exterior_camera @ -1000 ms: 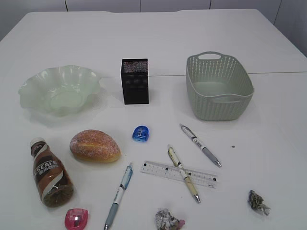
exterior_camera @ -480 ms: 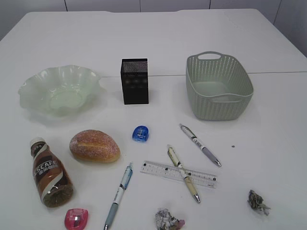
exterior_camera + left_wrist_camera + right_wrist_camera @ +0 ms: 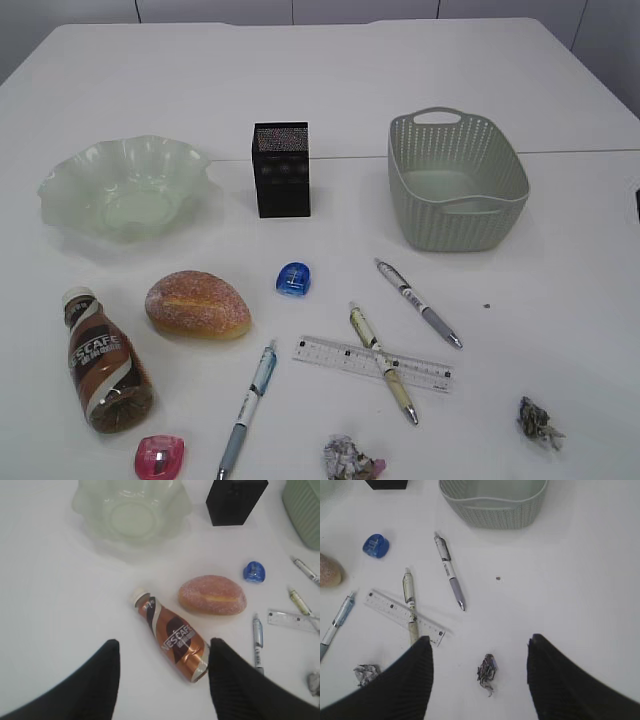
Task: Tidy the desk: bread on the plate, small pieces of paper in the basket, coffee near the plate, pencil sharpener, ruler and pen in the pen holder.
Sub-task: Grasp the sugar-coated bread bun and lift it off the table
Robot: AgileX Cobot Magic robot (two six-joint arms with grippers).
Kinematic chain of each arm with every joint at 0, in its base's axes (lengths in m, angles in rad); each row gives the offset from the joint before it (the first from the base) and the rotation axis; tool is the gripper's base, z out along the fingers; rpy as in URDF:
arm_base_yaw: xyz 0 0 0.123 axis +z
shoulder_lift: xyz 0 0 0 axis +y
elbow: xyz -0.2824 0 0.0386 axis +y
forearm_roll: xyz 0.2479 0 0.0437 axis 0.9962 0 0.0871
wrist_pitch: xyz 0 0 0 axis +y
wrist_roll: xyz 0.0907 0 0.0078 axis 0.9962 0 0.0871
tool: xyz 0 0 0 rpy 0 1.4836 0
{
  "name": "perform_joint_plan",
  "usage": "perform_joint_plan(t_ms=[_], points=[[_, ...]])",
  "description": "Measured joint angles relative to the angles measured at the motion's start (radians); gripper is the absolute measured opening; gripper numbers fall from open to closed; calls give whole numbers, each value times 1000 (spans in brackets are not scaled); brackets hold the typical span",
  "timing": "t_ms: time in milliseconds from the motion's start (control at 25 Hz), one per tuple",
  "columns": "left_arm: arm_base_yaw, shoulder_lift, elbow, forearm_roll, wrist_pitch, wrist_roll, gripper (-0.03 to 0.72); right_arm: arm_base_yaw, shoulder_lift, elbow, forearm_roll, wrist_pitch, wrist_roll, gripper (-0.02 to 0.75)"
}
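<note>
My left gripper [image 3: 164, 652] is open above the table, with the lying coffee bottle [image 3: 172, 636] between its fingers in the view. The bread [image 3: 212, 594] lies right of the bottle, before the green glass plate [image 3: 85, 505]. My right gripper [image 3: 480, 647] is open above a crumpled paper piece [image 3: 486, 670]. In the exterior view I see bread [image 3: 197, 304], bottle [image 3: 103, 360], plate [image 3: 60, 190], black pen holder [image 3: 281, 170], basket [image 3: 450, 225], blue sharpener [image 3: 293, 278], pink sharpener [image 3: 160, 456], ruler [image 3: 340, 355], three pens [image 3: 418, 302] and two paper pieces [image 3: 350, 459].
One pen [image 3: 382, 362] lies across the ruler. The second paper piece [image 3: 538, 421] lies at the front right. A dark sliver [image 3: 637, 204] shows at the right edge of the exterior view. The grippers themselves do not show there.
A dark sliver has come into the exterior view at its right edge. The objects on the table have not moved.
</note>
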Motion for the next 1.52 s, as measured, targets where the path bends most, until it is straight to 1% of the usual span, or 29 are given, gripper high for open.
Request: perform_joint_plan(t_ms=[80,200,320,480,600,760,880,1040,1200,1280,1360,1520], points=[[-4,70,-61,-16,-2,9,416,0,38,-9,0,4,-4,438],[-45,177,-177,-8,1,23,416,-2,65,-9,-2,20,-26,438],[-104,319,-312,24,37,27,416,-2,73,-9,-2,25,-47,438],[-187,544,-469,37,115,31,416,-2,73,-9,-2,25,-57,438],[-254,687,-558,50,158,35,416,-4,73,-9,-2,25,-56,438],[-345,844,-645,108,190,60,416,-4,73,-9,-2,27,-57,438],[-380,938,-673,112,212,168,416,-4,73,-9,-2,29,-59,438],[-397,1028,-676,58,243,370,416,-4,73,-9,-2,29,-62,438],[-407,1078,-676,43,250,644,416,-4,73,-9,-2,29,-64,438],[-407,1098,-678,53,241,776,414,-4,73,-9,-2,29,-64,438],[-407,1111,-680,88,229,830,403,-4,73,-9,-2,29,-64,438],[-407,1133,-683,170,186,903,356,-4,73,-9,-2,29,-67,438]])
